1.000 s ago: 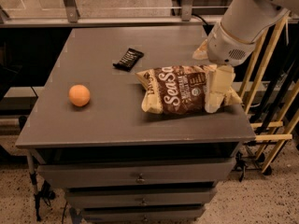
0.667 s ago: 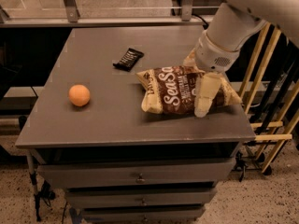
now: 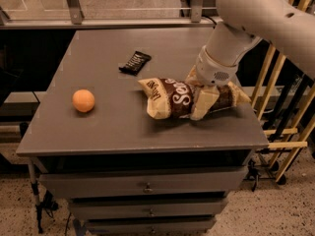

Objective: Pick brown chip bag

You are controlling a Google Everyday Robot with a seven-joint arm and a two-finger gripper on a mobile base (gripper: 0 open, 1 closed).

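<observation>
Puffy, crinkly brown chip bag, white script and cream ends, lies at the grey table's four o'clock. The gripper straddles it; I cannot tell whether it is grasping. The drawers are closed.

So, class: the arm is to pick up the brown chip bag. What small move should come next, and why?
Probably close the fingers. The gripper is down over the brown chip bag, one finger in front of it and one behind, seemingly open, and the bag lies on the table. A pinch should come before any lift.
</observation>
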